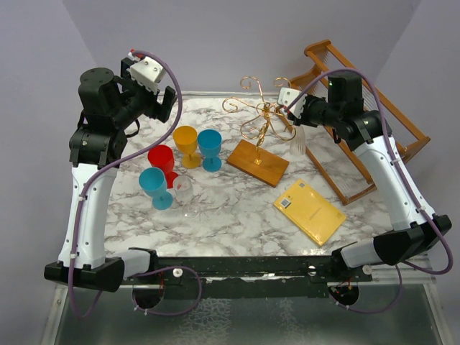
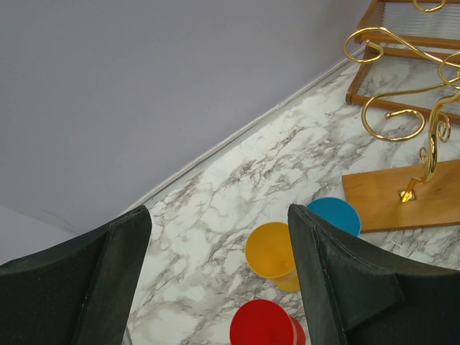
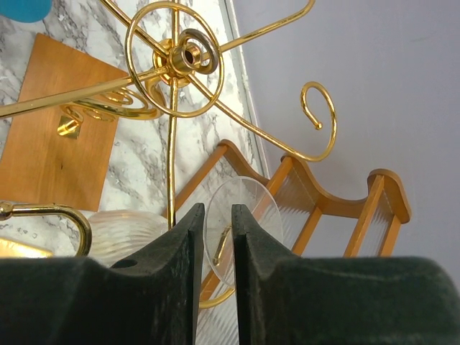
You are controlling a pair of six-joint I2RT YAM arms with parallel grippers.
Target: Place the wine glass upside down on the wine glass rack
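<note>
Our right end effector [image 3: 215,248], nearly closed, pinches the stem of the inverted wine glass [image 1: 296,141], foot uppermost, just right of the wine glass rack [image 1: 257,122]; the left end effector [image 2: 215,273] idles wide open.

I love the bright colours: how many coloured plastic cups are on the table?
4: a red cup, a yellow cup, a blue cup beside it, and a second, lighter blue cup nearer the arms. The clear glasses aren't counted.

Overhead view, two wrist views share gold rack [image 1: 260,118].
</note>
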